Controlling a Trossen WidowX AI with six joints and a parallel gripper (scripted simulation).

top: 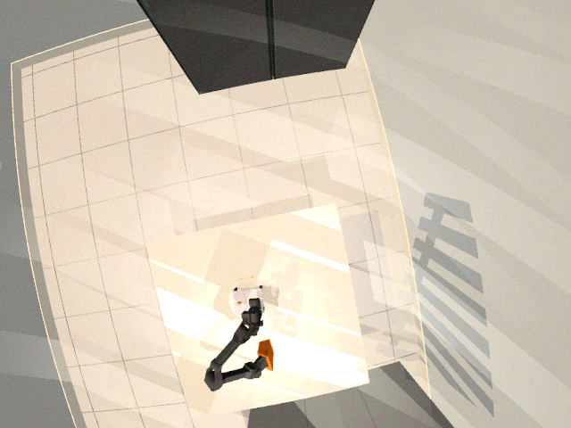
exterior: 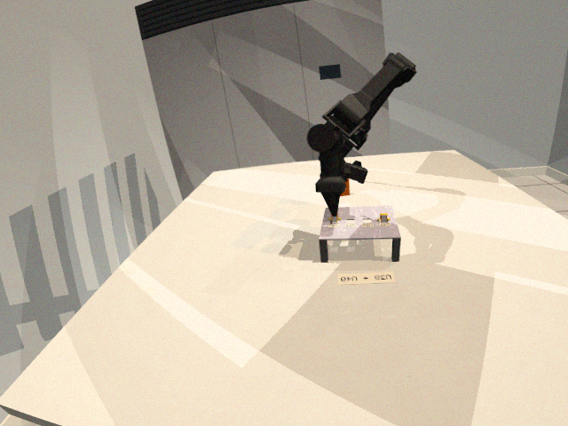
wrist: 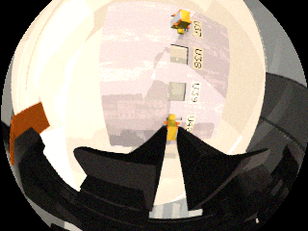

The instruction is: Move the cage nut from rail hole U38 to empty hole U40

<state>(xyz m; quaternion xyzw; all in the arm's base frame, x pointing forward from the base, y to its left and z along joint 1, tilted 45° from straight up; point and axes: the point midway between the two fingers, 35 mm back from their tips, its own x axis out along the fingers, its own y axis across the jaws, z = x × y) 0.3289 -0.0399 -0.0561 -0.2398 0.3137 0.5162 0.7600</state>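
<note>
"How many nuts do you see?"
"Two: your gripper (exterior: 334,215) (wrist: 171,132) pinches one cage nut (wrist: 171,123) at U40; the other nut (exterior: 383,217) (wrist: 181,20) sits apart from your fingertips, at U37."

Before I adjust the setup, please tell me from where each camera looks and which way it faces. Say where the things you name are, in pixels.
Top: high above the table (top: 318,258), looking down; the black arm shows folded by the rail plate (top: 239,301).
Exterior: beyond the plate (exterior: 359,232) from the arm, looking across the table (exterior: 183,311) and slightly down; the arm reaches down to it.
Wrist: on the arm near the gripper (wrist: 171,129), facing the plate (wrist: 130,63); the black fingers show at the bottom, shut on a cage nut (wrist: 171,131).
Exterior and wrist both show the other nut (exterior: 383,217) (wrist: 181,21).
</note>
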